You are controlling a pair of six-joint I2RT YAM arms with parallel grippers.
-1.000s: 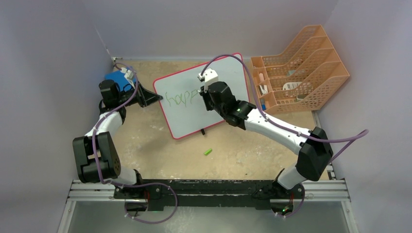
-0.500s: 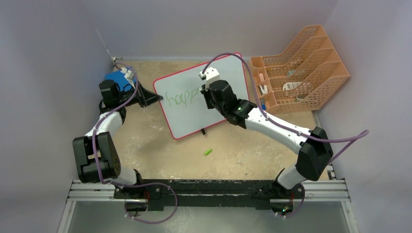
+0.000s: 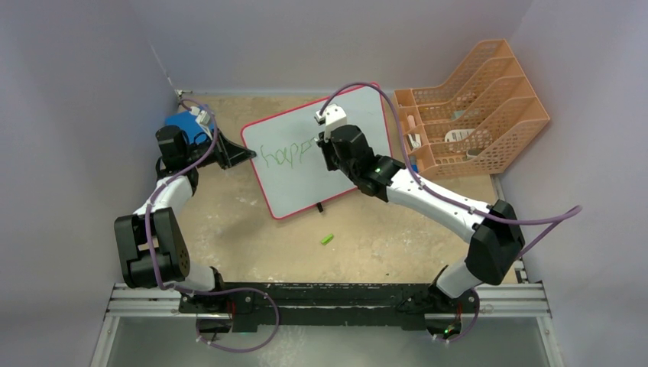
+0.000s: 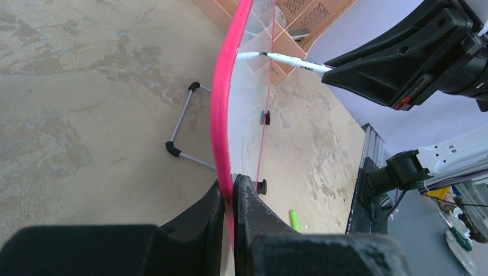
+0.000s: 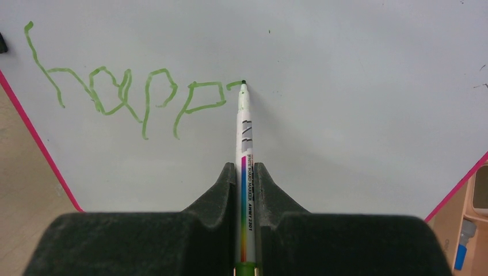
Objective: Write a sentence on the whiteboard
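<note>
The whiteboard [image 3: 306,191] stands tilted on the table [image 3: 244,237] at the far middle, between the two arms and propped from behind on a wire stand [image 4: 181,135]. The sentence [image 5: 122,92] on it is only begun: green letters reading "happ" slant across the left half, with a short stroke leading on from the second p and plenty of white surface to the right of it. The marker [image 5: 244,123] has its tip touching the board at the end of that stroke. The main risk, as I judge it, is the board giving way under the pen. It is held at one spot on its red rim [image 4: 221,98] and rests on a light stand, so a firm push could tip or swing it and skew the line. Too light a touch would leave gaps in the letters. The marker could also slide or twist in its grip, since it is pinched along its round barrel. The right gripper [image 5: 246,168] has its fingers drawn in narrow on the marker, one on each side of the barrel. The left gripper [image 4: 232,183] is closed tight on the rim at the board's left edge, steadying it. A small green cap [image 3: 328,239] lies on the table nearer the arms, well apart from the board, and an orange file rack [image 3: 481,107] sits just beside the board's right edge.
</note>
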